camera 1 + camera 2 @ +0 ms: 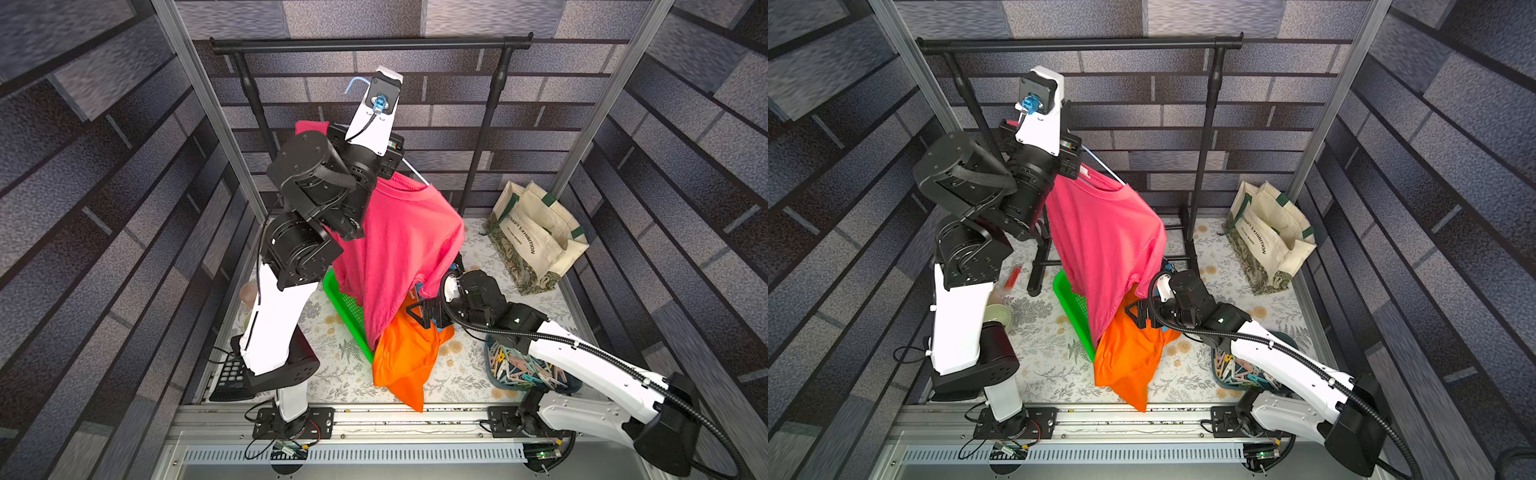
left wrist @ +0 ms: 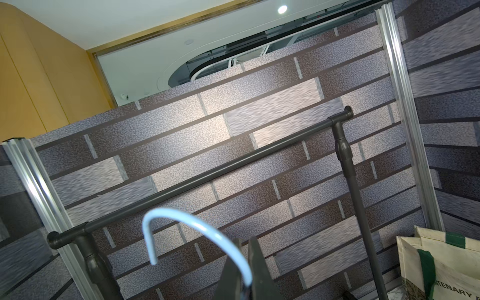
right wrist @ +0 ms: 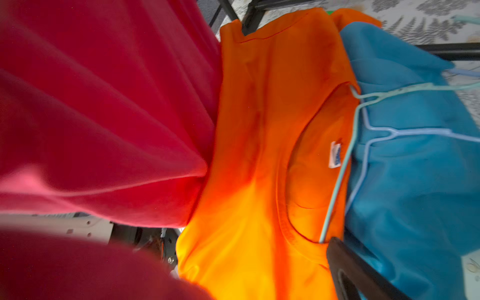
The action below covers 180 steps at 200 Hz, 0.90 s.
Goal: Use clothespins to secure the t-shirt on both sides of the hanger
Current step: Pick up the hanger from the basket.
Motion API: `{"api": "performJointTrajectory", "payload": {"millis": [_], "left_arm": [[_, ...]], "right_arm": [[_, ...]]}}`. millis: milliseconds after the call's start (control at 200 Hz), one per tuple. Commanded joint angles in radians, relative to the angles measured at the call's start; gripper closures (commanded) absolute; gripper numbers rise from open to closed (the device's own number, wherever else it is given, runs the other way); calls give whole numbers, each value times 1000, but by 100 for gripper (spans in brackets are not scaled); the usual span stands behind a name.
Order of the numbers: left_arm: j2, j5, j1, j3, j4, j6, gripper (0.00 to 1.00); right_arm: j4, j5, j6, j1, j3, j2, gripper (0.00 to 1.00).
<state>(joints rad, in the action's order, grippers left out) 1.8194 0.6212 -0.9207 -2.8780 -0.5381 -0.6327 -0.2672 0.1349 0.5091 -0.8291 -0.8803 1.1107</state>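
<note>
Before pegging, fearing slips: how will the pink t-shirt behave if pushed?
Probably floppy: the pink t-shirt hangs in deep folds. Likely light: a thin wire hanger carries it. May slide; nothing visibly pins it.

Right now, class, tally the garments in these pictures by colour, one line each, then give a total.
pink t-shirt: 1
orange t-shirt: 1
blue garment: 1
Total: 3

Bright even light; ceiling lamp [image 2: 281,9] glares; top views bow at edges; near pink t-shirt [image 3: 78,272] blurred.
</note>
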Motion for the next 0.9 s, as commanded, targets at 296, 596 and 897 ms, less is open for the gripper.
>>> {"api": "performJointTrajectory", "payload": {"millis": [296, 596, 897], "left_arm": [[-60, 35, 53, -17, 20, 66, 100], [-33, 45, 65, -17, 5, 96, 100], [-24, 36, 66, -17, 4, 111, 100]], "right_arm": [[387, 43, 138, -35, 72, 131, 0], [499, 171, 107, -89, -142, 282, 1], [528, 218, 115, -127, -297, 385, 63]]}}
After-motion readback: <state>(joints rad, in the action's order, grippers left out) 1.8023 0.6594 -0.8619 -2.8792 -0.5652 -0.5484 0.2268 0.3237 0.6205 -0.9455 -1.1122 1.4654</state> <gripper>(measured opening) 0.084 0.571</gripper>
